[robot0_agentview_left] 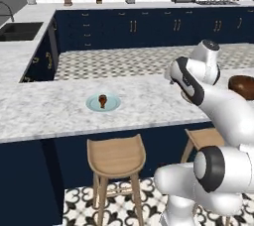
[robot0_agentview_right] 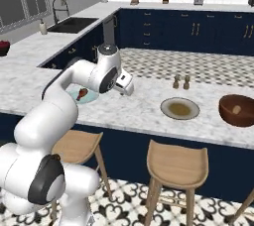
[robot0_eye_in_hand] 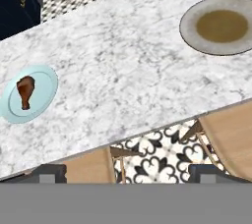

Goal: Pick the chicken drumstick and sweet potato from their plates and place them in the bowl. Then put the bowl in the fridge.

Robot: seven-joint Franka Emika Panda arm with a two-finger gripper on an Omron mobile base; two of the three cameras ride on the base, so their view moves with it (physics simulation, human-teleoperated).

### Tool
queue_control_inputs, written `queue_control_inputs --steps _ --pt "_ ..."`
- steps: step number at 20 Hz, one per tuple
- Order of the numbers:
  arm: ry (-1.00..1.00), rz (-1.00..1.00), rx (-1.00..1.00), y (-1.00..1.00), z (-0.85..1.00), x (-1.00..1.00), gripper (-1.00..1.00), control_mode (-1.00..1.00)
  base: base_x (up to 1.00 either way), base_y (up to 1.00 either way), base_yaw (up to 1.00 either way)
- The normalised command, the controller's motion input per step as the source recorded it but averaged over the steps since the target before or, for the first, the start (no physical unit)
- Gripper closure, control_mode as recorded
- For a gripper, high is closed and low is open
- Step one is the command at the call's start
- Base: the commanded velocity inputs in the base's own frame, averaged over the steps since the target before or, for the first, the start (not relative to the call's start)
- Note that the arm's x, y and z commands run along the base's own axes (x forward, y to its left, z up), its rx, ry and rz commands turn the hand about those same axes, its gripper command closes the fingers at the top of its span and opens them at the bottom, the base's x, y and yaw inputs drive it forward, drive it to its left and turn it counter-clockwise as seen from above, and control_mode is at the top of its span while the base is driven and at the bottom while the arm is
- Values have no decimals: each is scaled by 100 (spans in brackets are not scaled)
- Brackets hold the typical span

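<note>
Both base views look forward and down over the marble bench [robot0_agentview_left: 49, 106] from behind the arm, at its seven and five o'clock. The hand view looks steeply down, closer. All share the pale blue plate [robot0_agentview_left: 103, 103] [robot0_agentview_right: 79, 95] [robot0_eye_in_hand: 28, 94].

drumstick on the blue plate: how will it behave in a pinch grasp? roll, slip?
The chicken drumstick is probably stiff and light, being small on its pale blue plate. Its rounded, tapering shape could let it pivot or slip between the fingers. Pushed, it would likely slide across the flat plate.
</note>
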Motion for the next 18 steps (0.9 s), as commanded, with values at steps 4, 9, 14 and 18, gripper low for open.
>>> queue_control_inputs --steps 4,9,14,18 --pt "0 0 0 0 0 0 -100 100 61 100 -14" --pt "0 0 0 0 0 0 -100 100 79 84 -25" --pt "9 -10 -10 57 -40 94 -100 -100 0 0 0" --pt "12 11 -5 96 -52 73 -100 -100 0 0 0"
